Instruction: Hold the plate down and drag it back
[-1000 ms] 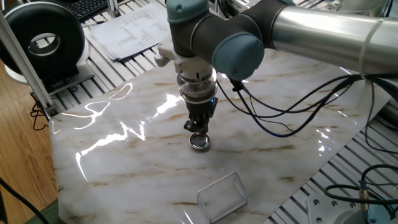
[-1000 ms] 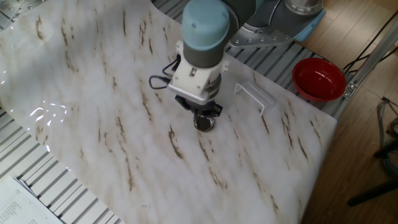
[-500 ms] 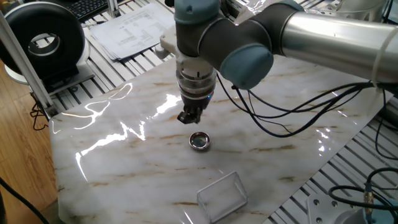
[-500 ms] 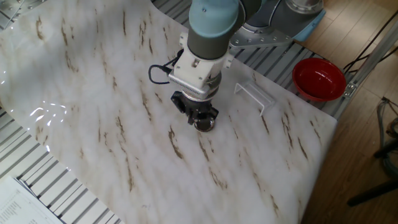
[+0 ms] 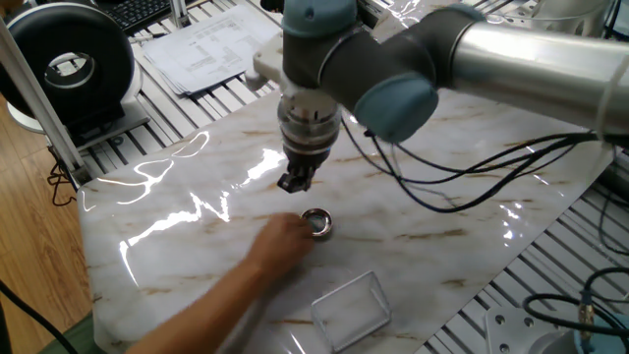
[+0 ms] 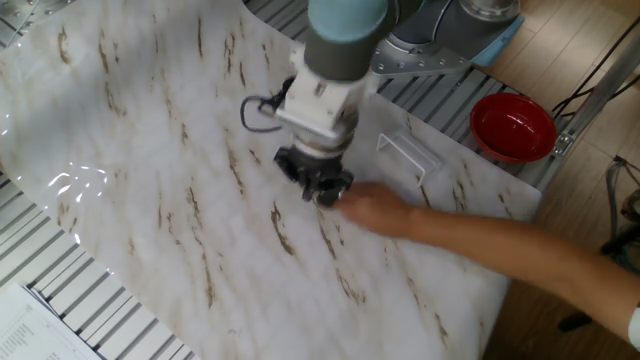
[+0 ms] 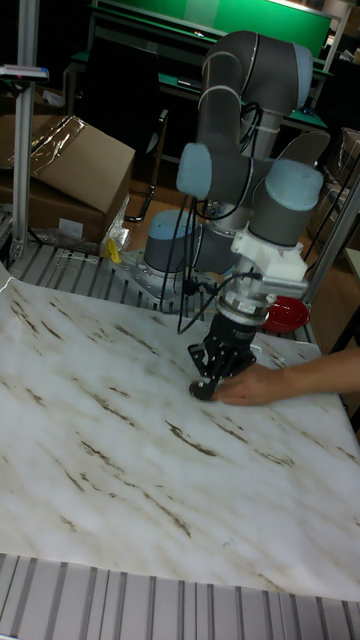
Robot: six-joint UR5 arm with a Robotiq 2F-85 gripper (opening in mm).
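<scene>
The plate point(image 5: 316, 222) is a small shiny silver disc lying flat on the marble tabletop point(image 5: 187, 265). My gripper point(image 5: 295, 182) hangs above and a little behind-left of it, clear of it, with the fingers together and nothing held. A person's hand point(image 5: 280, 241) reaches in from the front, fingertips at the plate's edge. In the other fixed view my gripper point(image 6: 320, 190) and the hand point(image 6: 370, 212) cover the plate. The tall fixed view has my gripper point(image 7: 212, 372) just over the hand point(image 7: 250, 385).
A clear rectangular plastic tray point(image 5: 352, 310) stands near the table's front edge, seen as the tray point(image 6: 408, 152) in the other fixed view. A red bowl point(image 6: 513, 127) sits off the table's corner. The person's forearm point(image 6: 500, 262) crosses the table. Black cables point(image 5: 442, 202) hang from the arm.
My gripper has lifted off the plate and drawn away from it. The plate stays where it was. A person's hand has come in and reached the plate.
</scene>
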